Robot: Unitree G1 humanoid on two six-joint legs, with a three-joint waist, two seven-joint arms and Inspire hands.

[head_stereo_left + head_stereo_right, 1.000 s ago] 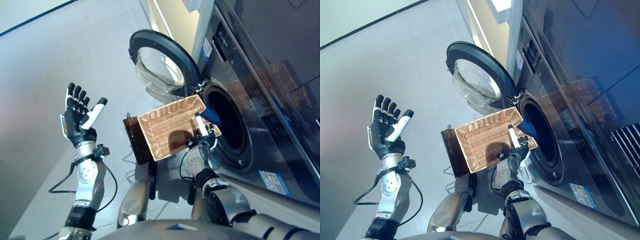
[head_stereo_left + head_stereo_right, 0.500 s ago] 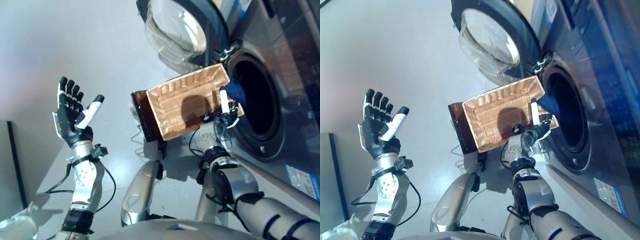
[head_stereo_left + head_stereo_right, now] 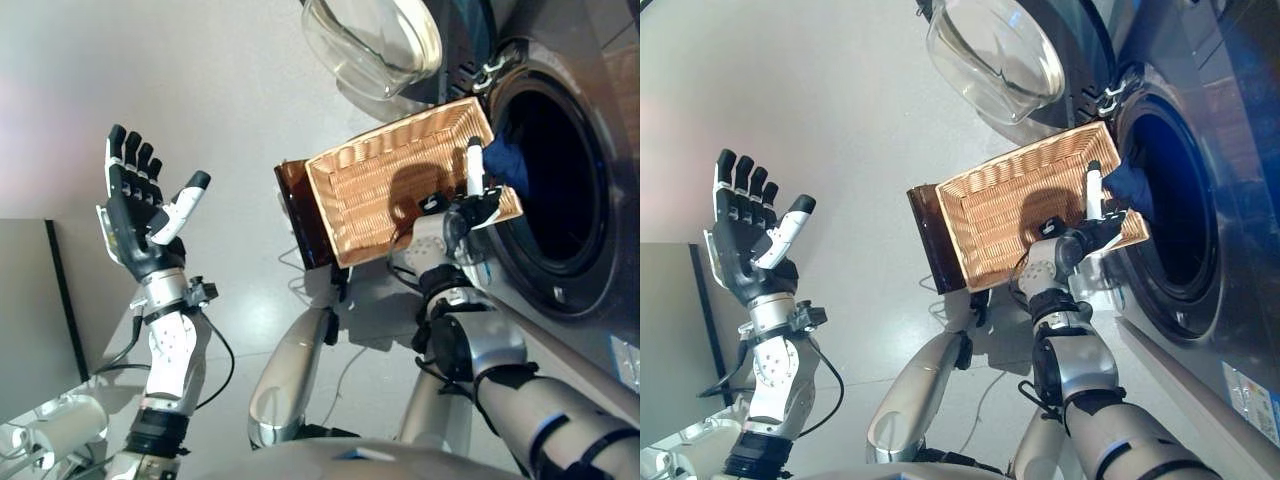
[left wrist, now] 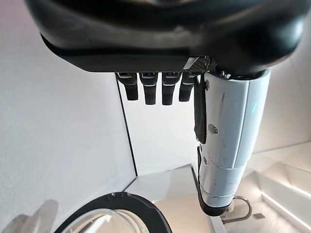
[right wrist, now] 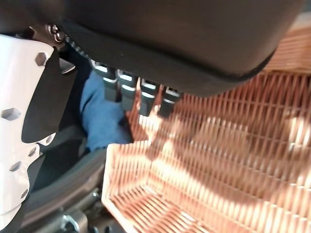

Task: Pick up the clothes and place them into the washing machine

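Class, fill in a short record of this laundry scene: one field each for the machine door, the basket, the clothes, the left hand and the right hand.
Machine door: washing machine door swung open, drum opening exposed.
Basket: wicker basket tipped against the drum mouth; no clothes visible inside it.
Clothes: blue cloth at the drum's edge, just past the basket rim.
Left hand: left hand raised over the floor, fingers straight, holding nothing.
Right hand: right hand at the basket's end nearest the drum; its grip cannot be made out.

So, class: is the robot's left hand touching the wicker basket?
Apart. The left eye view shows the left hand raised, fingers spread, with bare floor between it and the wicker basket beside the washing machine.
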